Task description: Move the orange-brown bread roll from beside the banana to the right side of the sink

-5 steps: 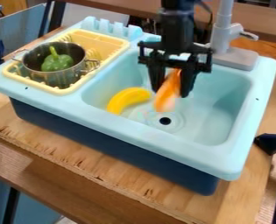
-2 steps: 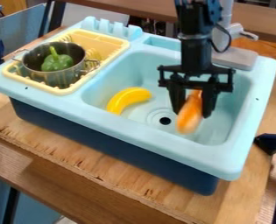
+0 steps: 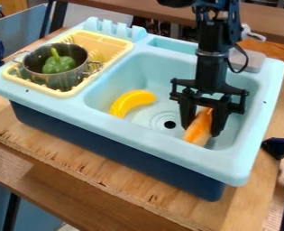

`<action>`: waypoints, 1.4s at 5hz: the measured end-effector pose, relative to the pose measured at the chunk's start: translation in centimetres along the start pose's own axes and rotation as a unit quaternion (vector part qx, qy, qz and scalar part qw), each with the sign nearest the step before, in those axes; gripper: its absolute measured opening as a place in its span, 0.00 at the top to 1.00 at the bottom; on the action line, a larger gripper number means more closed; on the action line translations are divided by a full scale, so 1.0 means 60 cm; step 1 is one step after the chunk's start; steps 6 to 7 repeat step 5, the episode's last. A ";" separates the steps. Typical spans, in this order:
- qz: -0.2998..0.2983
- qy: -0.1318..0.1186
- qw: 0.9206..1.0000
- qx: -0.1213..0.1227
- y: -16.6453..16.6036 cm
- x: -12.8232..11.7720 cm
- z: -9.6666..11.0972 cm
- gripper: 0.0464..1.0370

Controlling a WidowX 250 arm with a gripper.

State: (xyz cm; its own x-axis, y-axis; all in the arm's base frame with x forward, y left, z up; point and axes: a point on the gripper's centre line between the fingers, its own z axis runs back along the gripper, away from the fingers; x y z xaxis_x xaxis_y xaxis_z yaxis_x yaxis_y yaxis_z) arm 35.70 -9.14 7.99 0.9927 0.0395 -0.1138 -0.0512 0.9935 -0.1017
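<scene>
The gripper (image 3: 200,131) hangs down into the right part of the light-blue sink (image 3: 148,140), shut on an orange toy food piece (image 3: 198,130) with pale streaks. This piece slants between the two fingers, its lower end low in the basin, right of the drain; whether it touches the basin floor I cannot tell. A yellow toy banana (image 3: 130,103) lies in the basin's left part. On the left, a metal pot (image 3: 62,81) with a green toy pepper (image 3: 57,64) inside stands in the yellow drying rack (image 3: 111,43).
Behind the arm is the grey faucet base (image 3: 252,61) at the sink's back right. The drain hole (image 3: 170,124) lies between banana and gripper. The sink's raised rim surrounds the basin, and the sink stands on a wooden table (image 3: 107,173). A dark blue object (image 3: 281,149) juts in at right.
The gripper has moved right and down, deeper into the basin, carrying the orange piece from near the drain to the right part. Banana, pot and pepper have stayed put.
</scene>
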 end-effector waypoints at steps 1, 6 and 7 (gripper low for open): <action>-0.003 0.005 1.000 0.013 0.002 -0.001 -0.003 0.39; -0.007 -0.072 0.997 0.033 0.024 -0.035 0.136 0.04; -0.007 -0.072 0.997 0.033 0.024 -0.035 0.136 0.04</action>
